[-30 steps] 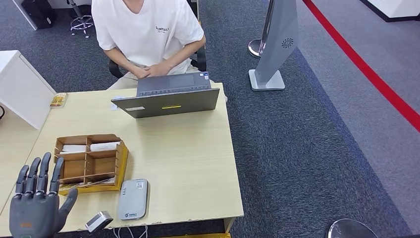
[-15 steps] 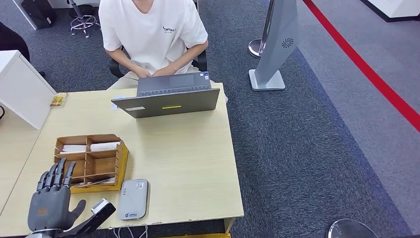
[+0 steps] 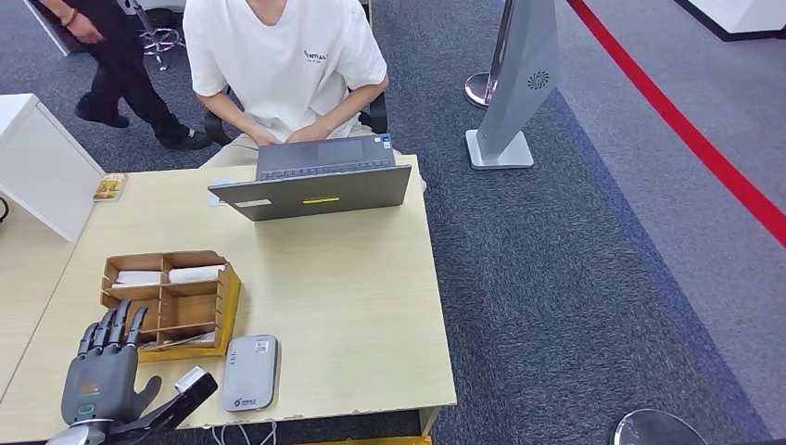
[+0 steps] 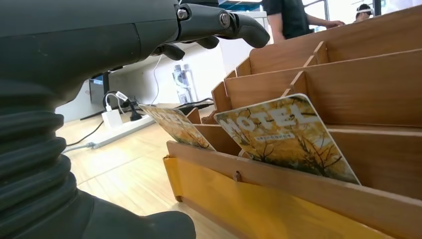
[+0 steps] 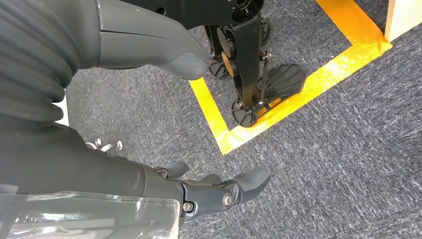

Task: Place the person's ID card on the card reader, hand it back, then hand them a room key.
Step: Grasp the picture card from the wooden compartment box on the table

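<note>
At the lower left of the head view, the robot's left hand (image 3: 104, 375) hovers empty with fingers spread, just in front of a wooden card organizer (image 3: 228, 295) — MOTEL key cards (image 4: 287, 135) stand in its slots. Right of it lies a grey card reader (image 3: 249, 372); above, a seated person (image 3: 283, 69) rests their hands behind a laptop (image 3: 310, 190). The right hand (image 5: 219, 191) hangs over carpet, loosely curled — holding nothing.

I see a light wooden desk (image 3: 352, 306) at lower left on dark blue-grey carpet (image 3: 575, 278). A red floor stripe (image 3: 686, 130) crosses the upper right. A grey standing sign (image 3: 519, 83) sits top centre, and a white cabinet (image 3: 37, 167) stands at the left edge.
</note>
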Controlling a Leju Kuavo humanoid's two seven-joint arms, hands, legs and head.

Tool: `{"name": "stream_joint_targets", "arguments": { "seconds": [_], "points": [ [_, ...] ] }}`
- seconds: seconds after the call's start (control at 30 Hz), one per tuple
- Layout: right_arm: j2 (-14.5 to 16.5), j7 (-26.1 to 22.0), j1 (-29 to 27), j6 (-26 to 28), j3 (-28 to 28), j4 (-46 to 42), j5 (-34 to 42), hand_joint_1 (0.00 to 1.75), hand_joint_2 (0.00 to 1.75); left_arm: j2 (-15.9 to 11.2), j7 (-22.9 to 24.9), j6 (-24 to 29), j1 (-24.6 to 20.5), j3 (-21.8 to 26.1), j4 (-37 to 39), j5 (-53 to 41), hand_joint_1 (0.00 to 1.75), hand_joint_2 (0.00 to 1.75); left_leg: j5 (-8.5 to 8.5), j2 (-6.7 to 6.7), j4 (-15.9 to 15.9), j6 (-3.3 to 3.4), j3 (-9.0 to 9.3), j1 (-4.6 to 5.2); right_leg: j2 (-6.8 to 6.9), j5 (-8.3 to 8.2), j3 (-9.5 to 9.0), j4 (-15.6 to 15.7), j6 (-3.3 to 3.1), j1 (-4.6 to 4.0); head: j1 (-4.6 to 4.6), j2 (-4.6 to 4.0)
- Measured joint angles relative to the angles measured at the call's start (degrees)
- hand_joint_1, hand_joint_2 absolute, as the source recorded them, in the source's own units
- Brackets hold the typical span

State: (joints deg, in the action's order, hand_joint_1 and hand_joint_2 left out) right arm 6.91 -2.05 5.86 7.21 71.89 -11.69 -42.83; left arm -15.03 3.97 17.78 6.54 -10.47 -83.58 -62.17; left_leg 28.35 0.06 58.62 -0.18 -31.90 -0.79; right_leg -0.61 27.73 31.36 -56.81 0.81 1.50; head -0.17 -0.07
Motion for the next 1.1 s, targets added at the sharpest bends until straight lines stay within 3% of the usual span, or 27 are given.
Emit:
{"name": "stream_joint_targets", "arguments": {
  "seconds": [1.1],
  "points": [
    [0.00, 0.25, 0.02, -0.44, -0.17, 0.00, -1.06, 0.00, 1.75, 3.99, -0.89, 1.83, -2.14, -1.48, 2.18, -3.92, 0.00, 1.75, 0.00, 0.00, 0.00, 0.00, 0.01, 0.00, 0.00, 0.00, 0.00, 0.00, 0.00, 0.00, 0.00, 0.00]
  ]
}}
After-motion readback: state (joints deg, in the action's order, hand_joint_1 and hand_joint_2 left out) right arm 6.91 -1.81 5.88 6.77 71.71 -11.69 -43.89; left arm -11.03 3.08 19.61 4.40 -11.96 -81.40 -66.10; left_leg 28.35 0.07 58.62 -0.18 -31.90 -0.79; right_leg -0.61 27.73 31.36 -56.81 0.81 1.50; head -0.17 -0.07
